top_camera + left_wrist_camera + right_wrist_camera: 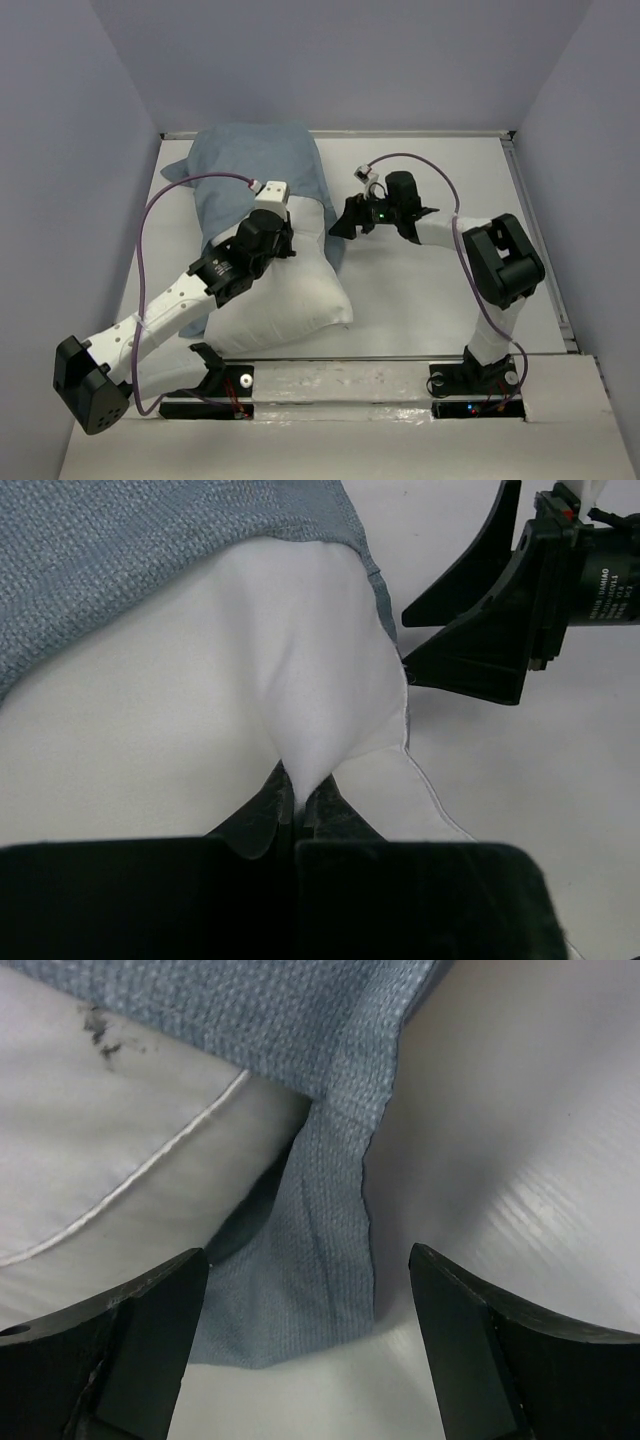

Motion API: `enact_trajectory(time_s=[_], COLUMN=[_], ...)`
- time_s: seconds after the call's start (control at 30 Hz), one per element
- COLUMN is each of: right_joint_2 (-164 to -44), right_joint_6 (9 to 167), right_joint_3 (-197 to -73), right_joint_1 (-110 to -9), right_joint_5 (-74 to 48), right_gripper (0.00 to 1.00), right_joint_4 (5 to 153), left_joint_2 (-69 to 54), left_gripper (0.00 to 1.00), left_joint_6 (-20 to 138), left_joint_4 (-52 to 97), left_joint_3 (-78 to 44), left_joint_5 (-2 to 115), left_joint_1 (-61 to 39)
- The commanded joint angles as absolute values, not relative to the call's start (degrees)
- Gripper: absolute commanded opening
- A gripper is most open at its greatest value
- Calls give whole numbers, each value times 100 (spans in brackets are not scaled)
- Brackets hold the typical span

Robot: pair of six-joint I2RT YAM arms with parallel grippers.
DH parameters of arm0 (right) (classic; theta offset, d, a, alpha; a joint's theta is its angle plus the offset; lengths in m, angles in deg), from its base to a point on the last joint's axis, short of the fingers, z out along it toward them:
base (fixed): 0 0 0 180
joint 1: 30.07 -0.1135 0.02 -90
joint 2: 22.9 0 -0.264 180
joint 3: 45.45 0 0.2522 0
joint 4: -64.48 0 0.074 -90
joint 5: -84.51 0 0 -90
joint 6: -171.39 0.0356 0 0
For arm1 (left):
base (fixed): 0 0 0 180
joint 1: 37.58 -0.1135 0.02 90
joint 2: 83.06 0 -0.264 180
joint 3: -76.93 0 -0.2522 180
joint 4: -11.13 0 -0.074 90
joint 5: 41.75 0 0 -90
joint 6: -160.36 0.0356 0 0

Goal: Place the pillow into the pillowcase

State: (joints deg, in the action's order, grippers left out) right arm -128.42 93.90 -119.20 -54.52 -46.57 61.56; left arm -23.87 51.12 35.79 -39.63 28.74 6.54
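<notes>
The left gripper (297, 802) clamps a fold of the pillow (290, 300), which lies left of centre, upper end inside the pillowcase (255, 160). The right gripper (300, 1270) stands wide open astride the pillowcase hem.

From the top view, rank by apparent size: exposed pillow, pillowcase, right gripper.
Largest, about alike, cannot rank: exposed pillow and pillowcase; the left arm covers some pillow.
Smallest: right gripper.

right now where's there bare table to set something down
Bare table between the pillow and the right arm's base, and behind the right gripper up to the back wall. Crowded on the left: pillow, pillowcase, left arm.
</notes>
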Motion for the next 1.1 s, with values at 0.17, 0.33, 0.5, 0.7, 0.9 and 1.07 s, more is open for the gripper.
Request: enact_trajectory(time_s=[0.17,0.33,0.5,0.7,0.9,1.07], right_joint_2=[-13479,-12725,-11222,-9807,-8927,-9258], right_joint_6=[9923,10231,10091,9994,10081,10117], right_joint_3=[-12206,-11488,-11090,-10738,-10685,-11080], right_joint_1=[-5687,-6293,-6716,-6769,-7119,-8209], right_joint_5=[-5128,-4562,-3302,-2729,-2791,-2430], right_gripper=[74,0,0,0,0,0], right_joint_4=[5118,4713,6027,7041,7990,8370], left_joint_2=[-2365,-1778,-1022,-19,587,860], left_gripper=[0,0,0,0,0,0], left_joint_6=[5085,4989,5260,5306,5042,4384], left_joint_4=[2929,2131,1084,389,72,-287], left_joint_3=[-3674,-3762,-4079,-4149,-3676,-3542], left_joint_5=[3199,3735,2945,2013,1505,1231], left_joint_1=[566,619,962,638,224,224])
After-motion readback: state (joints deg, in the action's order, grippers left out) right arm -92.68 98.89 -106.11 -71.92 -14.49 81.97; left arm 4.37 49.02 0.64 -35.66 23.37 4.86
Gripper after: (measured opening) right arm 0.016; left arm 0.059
